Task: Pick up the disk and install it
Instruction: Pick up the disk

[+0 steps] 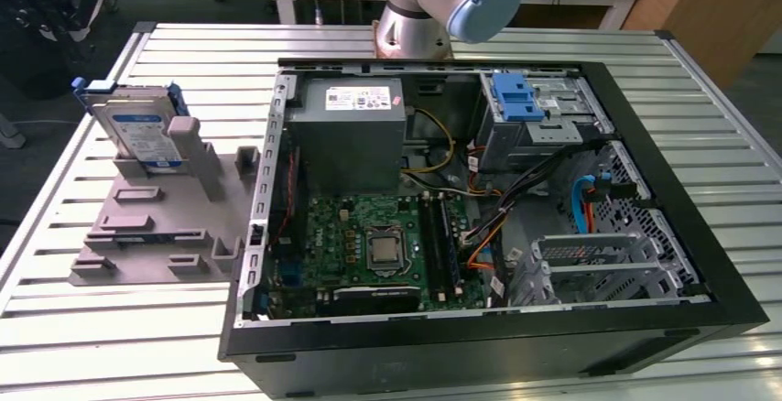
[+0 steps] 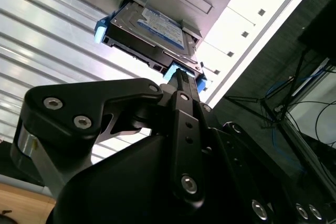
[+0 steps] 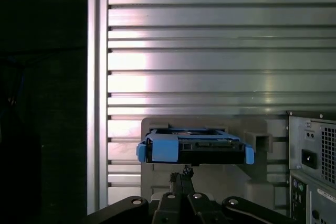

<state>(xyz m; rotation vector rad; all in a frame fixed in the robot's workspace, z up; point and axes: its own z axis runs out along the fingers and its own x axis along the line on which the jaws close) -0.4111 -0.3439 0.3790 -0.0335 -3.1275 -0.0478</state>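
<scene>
We see the disk [image 1: 137, 131] standing on edge in a gray holder [image 1: 159, 227] on the desk [image 1: 73, 328], at the exterior view's left of the open computer case [image 1: 489, 351]. Its white-and-blue label is too small to read. In the first wrist view the gripper [image 3: 181, 173] points at the disk's edge, with the jaws closed together and gripping nothing.

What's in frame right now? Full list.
table: one, silver, slatted
computer case: one, black, open, mid-table
holder: one, gray, on table beside case
disk: one, silver in blue carrier, upright in holder, exterior view's left
power supply: one, gray, inside case
motherboard: one, green, inside case
latch bracket: one, blue, atop drive cage
arm: one, gray with blue cap, behind case
gripper: one, black, facing disk, both wrist views
</scene>
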